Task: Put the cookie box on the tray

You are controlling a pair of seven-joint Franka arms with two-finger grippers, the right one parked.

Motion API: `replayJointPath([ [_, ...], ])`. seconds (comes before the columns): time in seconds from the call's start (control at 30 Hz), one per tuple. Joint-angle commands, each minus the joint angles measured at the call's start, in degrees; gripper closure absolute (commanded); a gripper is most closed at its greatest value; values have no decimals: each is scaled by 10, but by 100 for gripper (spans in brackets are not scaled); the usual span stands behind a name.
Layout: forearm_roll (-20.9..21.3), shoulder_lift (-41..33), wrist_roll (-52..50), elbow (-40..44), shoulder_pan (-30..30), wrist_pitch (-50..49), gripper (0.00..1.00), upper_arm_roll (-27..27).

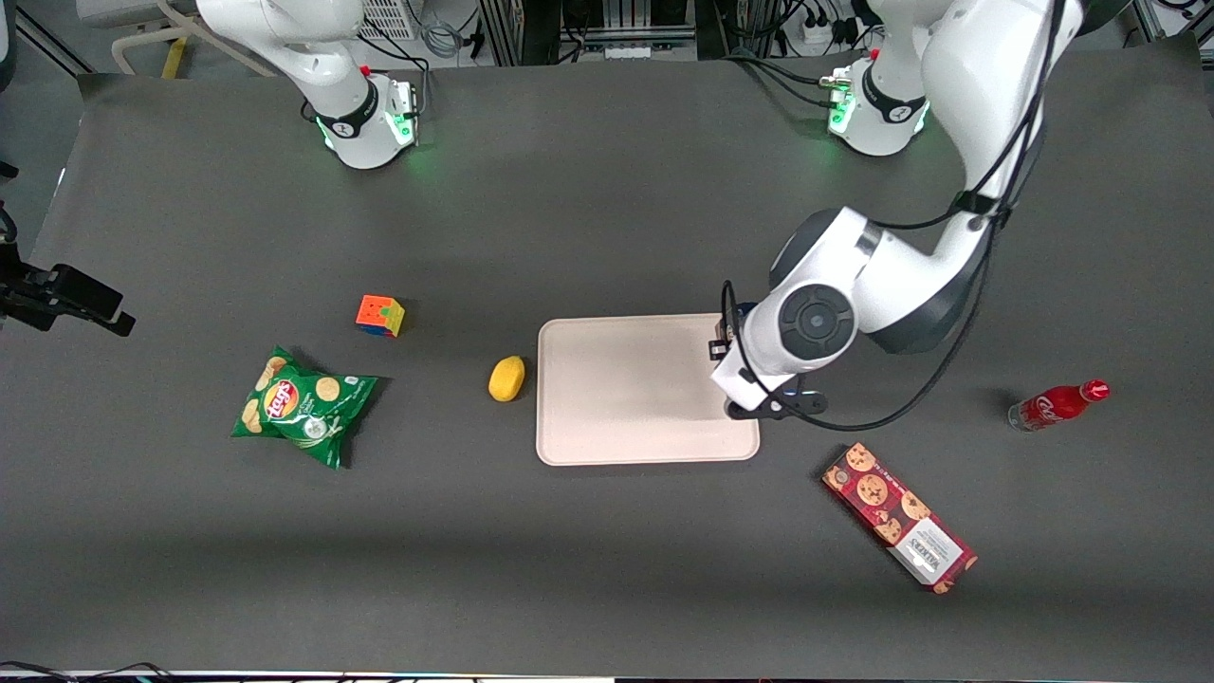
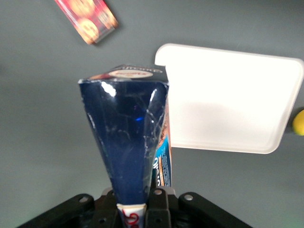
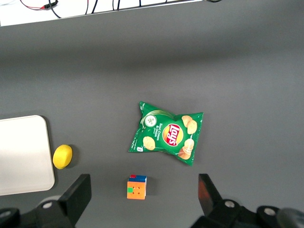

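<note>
Front view first: you see the tool [image 1: 749, 403] hanging over the tray's [image 1: 626, 389] edge at the working arm's end, mostly hidden under the white wrist housing. Beside the tray toward the parked arm's end lies a lemon [image 1: 506, 378]; farther that way sit a Rubik's cube [image 1: 380, 316] and a green Lay's chip bag [image 1: 302, 406]. A red cookie box with chocolate-chip print [image 1: 898, 518] lies on the bench [image 1: 607, 569] nearer the camera than the tool. A Coca-Cola bottle [image 1: 1057, 405] lies on its side toward the working arm's end.

Left wrist view: you see the tool [image 2: 134, 206] clenched on the cookie box [image 2: 128, 137], navy face toward the lens, carried in the air. The box hangs over bare bench just beside the tray [image 2: 228, 99], overlapping its rim only slightly. Red box [image 2: 88, 19] and lemon [image 2: 298, 122] show at the margins.

Right wrist view: chip bag [image 3: 167, 133], cube [image 3: 137, 187], lemon [image 3: 62, 156] and a tray corner [image 3: 23, 154].
</note>
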Motion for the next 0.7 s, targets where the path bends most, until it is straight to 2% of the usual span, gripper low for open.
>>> replayJointPath([
  [0.0, 36, -18, -3, -72, 0, 70, 100, -3],
  [0.17, 62, -4, 1, -87, 1, 99, 100, -3],
  [0.3, 66, 4, 1, -88, 1, 108, 100, -2],
  [0.33, 67, 4, 1, -87, 1, 109, 70, -2],
  [0.37, 67, 7, 1, -87, 1, 111, 4, -1],
  [0.4, 67, 8, 0, -87, 1, 112, 0, -1],
  [0.67, 67, 1, 0, -83, 4, 104, 0, 2],
])
